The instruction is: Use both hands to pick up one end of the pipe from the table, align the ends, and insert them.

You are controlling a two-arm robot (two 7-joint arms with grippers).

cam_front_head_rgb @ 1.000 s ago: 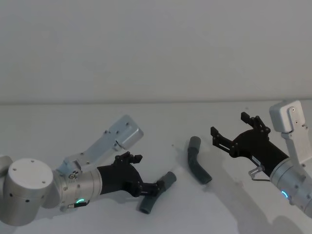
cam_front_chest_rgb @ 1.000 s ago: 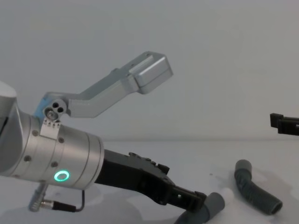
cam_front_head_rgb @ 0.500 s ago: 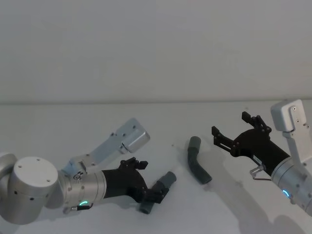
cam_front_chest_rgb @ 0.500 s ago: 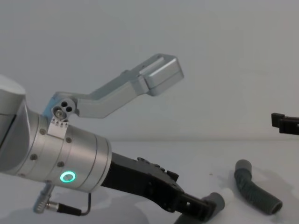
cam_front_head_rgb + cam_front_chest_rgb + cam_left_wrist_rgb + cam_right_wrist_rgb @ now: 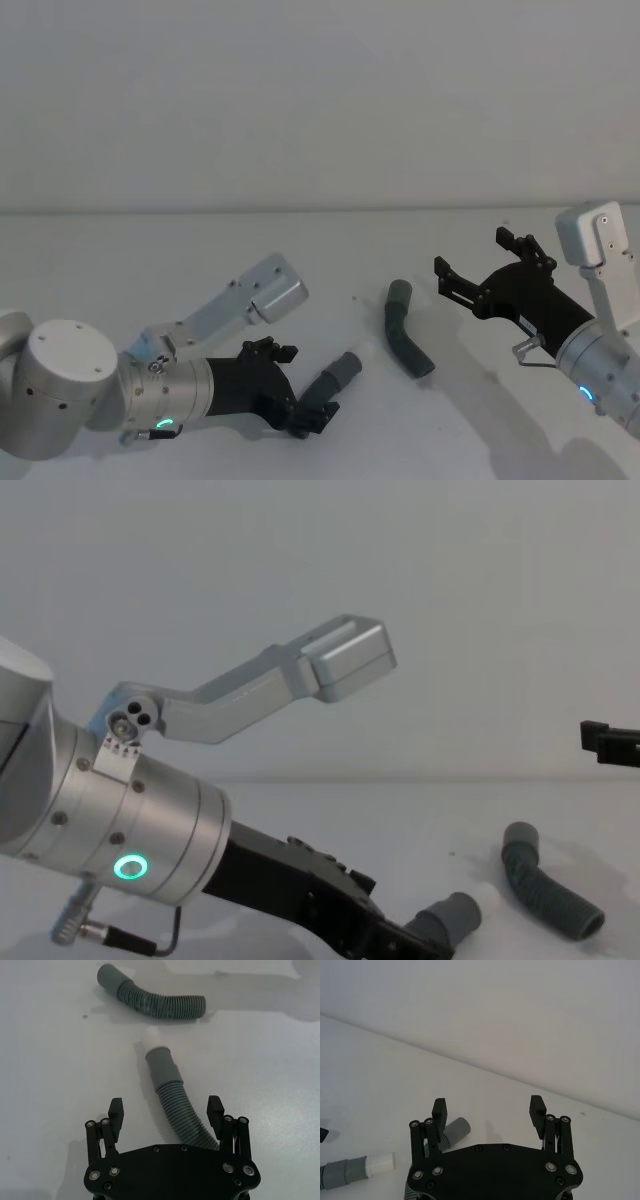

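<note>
On my left wrist view the left gripper [image 5: 166, 1106] is spread wide, gripping nothing, low over the table [image 5: 150, 260]. Its two fingers [image 5: 116, 1110] straddle the ribbed body of the near pipe [image 5: 337, 377]. The pipe runs closer to one finger than the other, and I can't tell whether it touches that one. From the chest view the left wrist looms large at the near left, its green ring [image 5: 128, 867] lit. The near pipe lies flat on the table, angling away from the gripper toward the right, with its smooth stepped cuff [image 5: 161, 1065] at the free far end. On the right wrist view that end carries a white tip [image 5: 381, 1161]. Just beyond it, apart and not touching, lies the far pipe [image 5: 402, 342] — a short bent piece, also flat on the table, with a plain grey cuff [image 5: 400, 293] at its farther end. To the right of that piece I see the right gripper [image 5: 488, 1106], its fingers likewise parted and holding nothing. It sits up off the table — on the chest view one fingertip [image 5: 608, 742] shows against the wall at the right edge. The far pipe's grey cuff shows just beside one of its fingers on the right wrist view.
</note>
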